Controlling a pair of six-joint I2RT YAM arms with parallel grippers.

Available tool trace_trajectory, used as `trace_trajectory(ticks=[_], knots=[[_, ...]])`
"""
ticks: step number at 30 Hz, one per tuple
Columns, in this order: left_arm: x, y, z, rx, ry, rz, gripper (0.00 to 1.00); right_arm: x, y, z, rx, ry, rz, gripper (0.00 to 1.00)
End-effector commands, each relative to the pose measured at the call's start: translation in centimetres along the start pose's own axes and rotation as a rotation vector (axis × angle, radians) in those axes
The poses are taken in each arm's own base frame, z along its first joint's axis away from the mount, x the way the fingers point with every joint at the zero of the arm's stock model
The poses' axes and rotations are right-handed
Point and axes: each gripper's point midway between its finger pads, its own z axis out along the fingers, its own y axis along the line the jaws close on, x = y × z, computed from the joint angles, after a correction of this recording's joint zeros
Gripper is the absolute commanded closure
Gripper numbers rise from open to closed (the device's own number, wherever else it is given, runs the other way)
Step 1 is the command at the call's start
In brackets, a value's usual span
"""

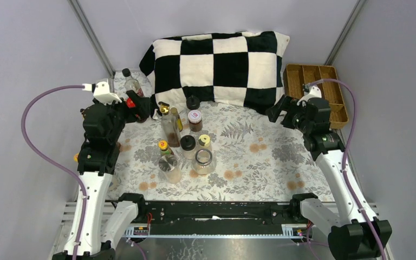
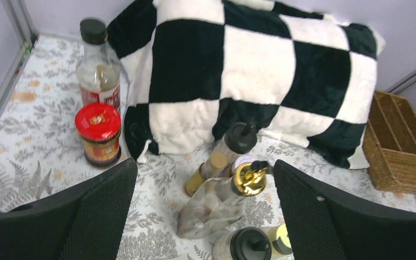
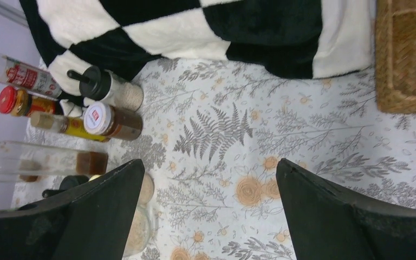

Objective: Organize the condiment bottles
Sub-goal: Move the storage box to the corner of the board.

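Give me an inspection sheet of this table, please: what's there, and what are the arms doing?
Surface: flowered cloth, flat.
Job's things: bottles grouped left of centre; red-capped jar and black-capped bottle apart, far left.
Clutter: checkered pillow at the back; wicker tray far right.
End effectors: left end effector open, holding nothing; right end effector open, holding nothing.
Cables: purple cable looping along each arm.
Surroundings: grey walls.

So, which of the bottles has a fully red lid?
The short jar at the far left, just in front of the tall black-capped clear bottle. No other lid is all red.
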Motion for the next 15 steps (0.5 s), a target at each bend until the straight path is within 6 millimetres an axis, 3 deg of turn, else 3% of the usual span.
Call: trace_trajectory(ticks=[1,5,9,12,15], knots=[[-1.6,-1.5,-0.3,0.059,0.007,0.033,0.01,-3.3,-0.1,0.5,0.067,-0.032,-0.039,0.00],[-2.0,-1.7,0.6,0.066,0.028,0.042,0.01,-5.9,-0.4,2.2,0.126,-0.038,-0.052,0.00],[-2.6,-1.7,1.3,0.062,0.035,0.058,0.01,-8.4,1.1,2.2,0.091,-0.072,-0.066,0.00],[-3.0,-2.4,2.0,0.091,0.043,0.055,0.01,-10.0,3.2,1.2,0.011,-0.093,-0.091,0.00],[-3.0,-2.9,2.5,0.115,0.065,0.043,0.01,-10.1,6.4,0.2,-0.145,-0.076,-0.111,0.00]])
